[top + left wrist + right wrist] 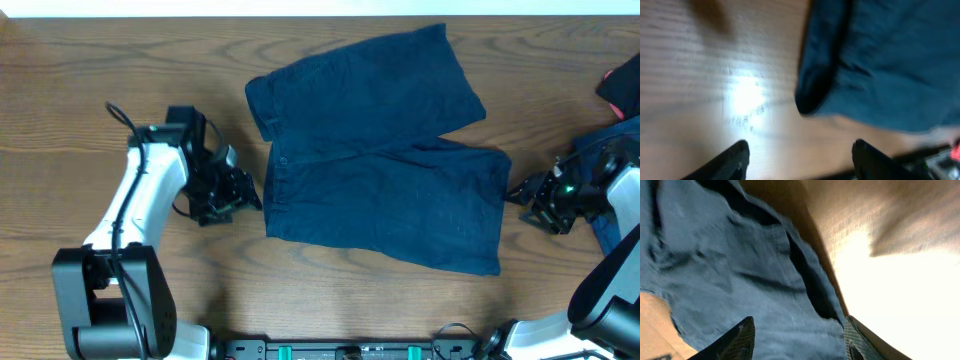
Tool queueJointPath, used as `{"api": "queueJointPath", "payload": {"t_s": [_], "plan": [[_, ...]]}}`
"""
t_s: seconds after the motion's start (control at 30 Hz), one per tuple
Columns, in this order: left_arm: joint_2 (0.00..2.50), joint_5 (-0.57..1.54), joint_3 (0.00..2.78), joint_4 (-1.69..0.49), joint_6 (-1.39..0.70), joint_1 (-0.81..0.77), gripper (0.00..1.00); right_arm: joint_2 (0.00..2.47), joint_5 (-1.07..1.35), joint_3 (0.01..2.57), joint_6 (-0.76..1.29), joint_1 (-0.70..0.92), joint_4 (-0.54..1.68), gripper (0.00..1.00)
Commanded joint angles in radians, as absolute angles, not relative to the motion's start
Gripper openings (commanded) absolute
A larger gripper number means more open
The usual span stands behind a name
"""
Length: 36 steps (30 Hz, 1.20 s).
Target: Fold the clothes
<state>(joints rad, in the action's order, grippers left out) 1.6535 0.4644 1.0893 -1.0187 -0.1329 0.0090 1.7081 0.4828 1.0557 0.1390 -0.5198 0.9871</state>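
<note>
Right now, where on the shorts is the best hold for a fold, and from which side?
Probably the waistband edge, from the left arm's side: the shorts lie flat, and that straight edge faces the left gripper, whose jaws stand open beside it. The right gripper faces a leg's hem.

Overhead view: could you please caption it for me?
Dark navy cloth shorts lie spread on a wooden table between left hand and right hand.
</note>
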Motion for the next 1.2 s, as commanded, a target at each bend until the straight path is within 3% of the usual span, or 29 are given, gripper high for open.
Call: {"api": "queueJointPath", "payload": {"t_s": [0.0,0.33,0.7,0.8,1.0,1.17], "plan": [[1.663,0.466,1.000,-0.941,-0.228,0.003,0.70,1.694,0.439,1.064,0.118,-0.489,1.010,0.56],[1.663,0.513,0.821,-0.717,-0.451,-0.055,0.74,1.694,0.441,1.064,0.092,-0.456,1.095,0.57],[1.663,0.511,0.743,-0.557,-0.661,-0.135,0.73,1.694,0.441,1.064,0.073,-0.450,1.120,0.56],[1.663,0.471,0.741,-0.561,-0.679,-0.137,0.56,1.694,0.441,1.064,0.072,-0.450,1.127,0.56],[1.663,0.443,0.741,-0.574,-0.679,-0.137,0.06,1.694,0.424,1.064,0.065,-0.450,1.147,0.57],[1.663,0.421,0.741,-0.546,-0.679,-0.133,0.06,1.694,0.414,1.050,0.065,-0.450,1.162,0.58]]}}
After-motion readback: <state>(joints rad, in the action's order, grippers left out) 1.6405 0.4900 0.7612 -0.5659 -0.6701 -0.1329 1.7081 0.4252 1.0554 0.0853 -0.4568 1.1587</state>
